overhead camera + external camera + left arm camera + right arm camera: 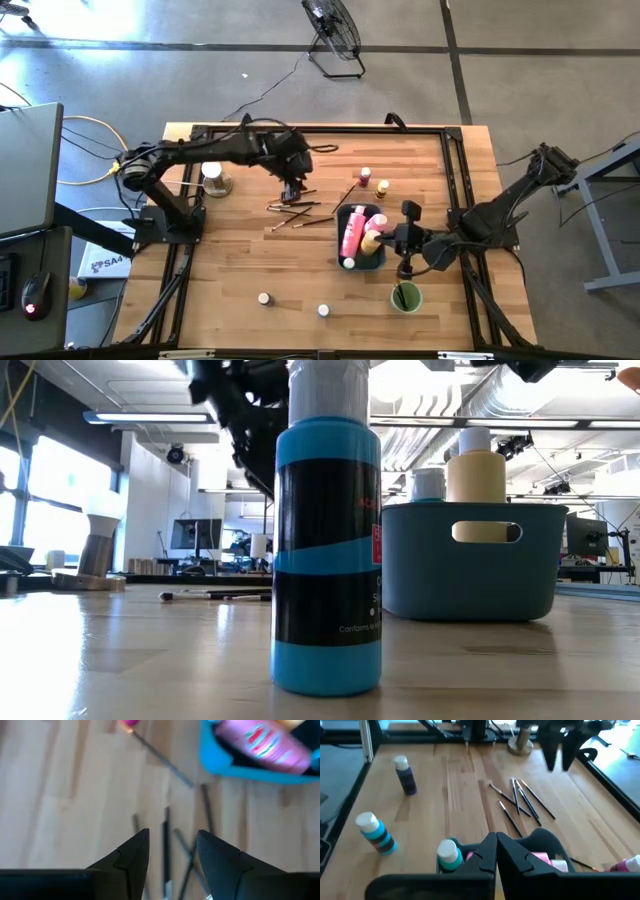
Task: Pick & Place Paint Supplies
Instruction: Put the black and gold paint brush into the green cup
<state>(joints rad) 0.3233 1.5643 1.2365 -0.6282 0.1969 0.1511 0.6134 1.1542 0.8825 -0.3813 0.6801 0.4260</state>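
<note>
The left gripper (292,190) hangs over the brushes (295,210) with jaws partly open and nothing in them — the brushes lie crossed on the table (230,260) just beside the tray (347,213), so a close here could pinch two or skid one away. The right gripper (496,851), shut and empty, waits over the tray, near enough to crowd a drop-off.

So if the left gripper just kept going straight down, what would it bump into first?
Probably the paintbrushes lying loose on the table; the open left gripper points right at them, though how high it hangs is unclear.
</note>
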